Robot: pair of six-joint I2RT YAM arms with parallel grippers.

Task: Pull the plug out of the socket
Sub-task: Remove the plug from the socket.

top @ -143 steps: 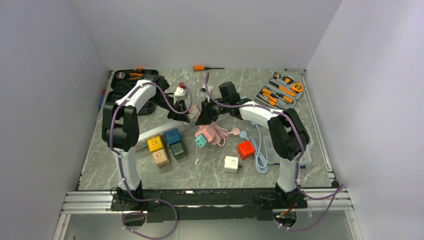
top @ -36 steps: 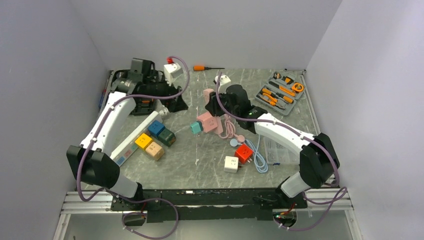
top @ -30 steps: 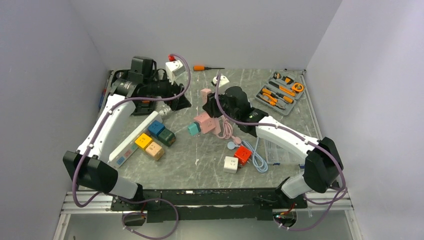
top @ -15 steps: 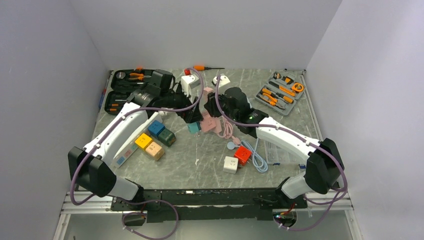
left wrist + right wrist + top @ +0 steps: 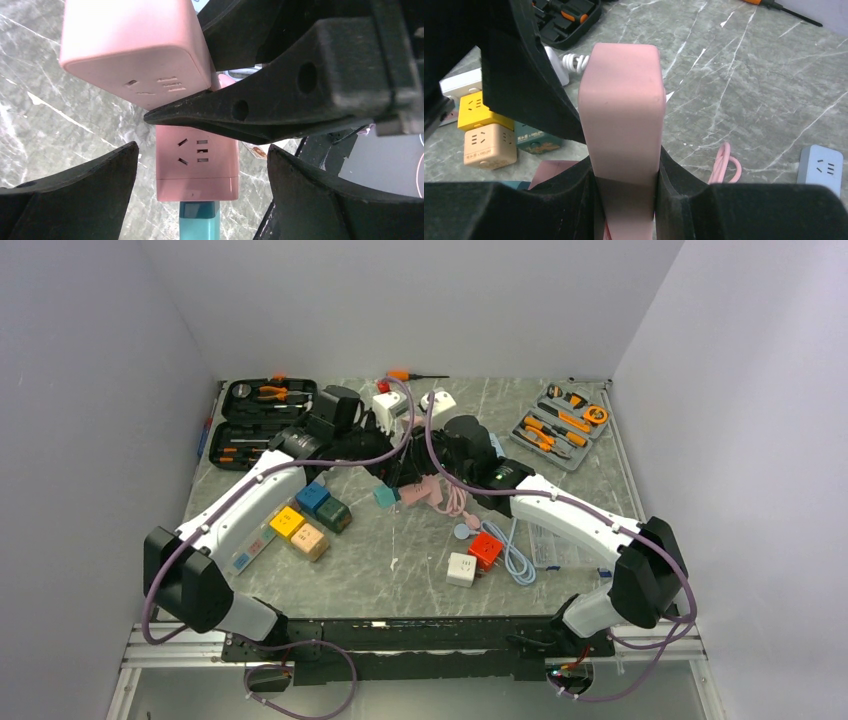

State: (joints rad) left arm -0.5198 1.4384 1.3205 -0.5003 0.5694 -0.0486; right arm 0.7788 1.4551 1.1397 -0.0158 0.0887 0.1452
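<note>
marble tabletop (image 5: pixel 400 570) as backdrop, action mid-table, a bit toward the back. teal plug (image 5: pixel 199 223) seated in one end of a pink socket block (image 5: pixel 196 162), in line with the block's long axis, so a straight end-to-end pull. on the marble or just over it: can't tell.

from the left wrist view: block dead centre between the left fingers (image 5: pixel 80 185), plug at the bottom edge, on the side nearest that wrist. left gripper (image 5: pixel 202 150) spread fully wide, straddling the block, touching nothing.

nearer arm for the plug: left, judging by the overhead view, with the plug (image 5: pixel 383 496) on the left arm's side of the block.

second pink block (image 5: pixel 621 115) upright, pinched firmly in the right gripper (image 5: pixel 624 200), held up nearer the left wrist camera than the first block. can't tell whether the two pink blocks are joined or only overlap in view.

likely plan: right as anchor, left to come down, close on the teal body, pull back along the axis.

clearance tight: one right finger cutting across the left wrist view just above the socket face, close to the left jaws' closing path. risk of clipping it.

pink cord (image 5: pixel 455 502) coiled on the right side, out of the way.
</note>
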